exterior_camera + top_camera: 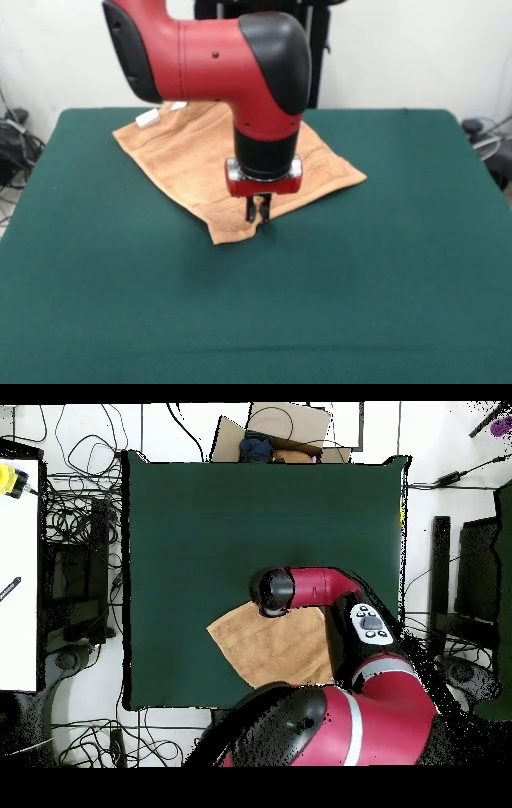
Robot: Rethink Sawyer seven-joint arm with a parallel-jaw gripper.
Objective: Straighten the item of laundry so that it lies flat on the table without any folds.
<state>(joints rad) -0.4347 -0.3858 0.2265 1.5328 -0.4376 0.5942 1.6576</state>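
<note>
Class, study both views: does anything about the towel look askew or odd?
Yes. The towel lies turned at an angle to the table edges, and its near edge by the gripper looks rumpled and slightly bunched rather than flat.

In your front view, the small tan-orange terry towel (192, 156) lies on the large dark green cloth-topped table (384, 264), above frame centre. The red and black arm's pincer (258, 210) sits at the towel's lower corner, just right of it.
</note>
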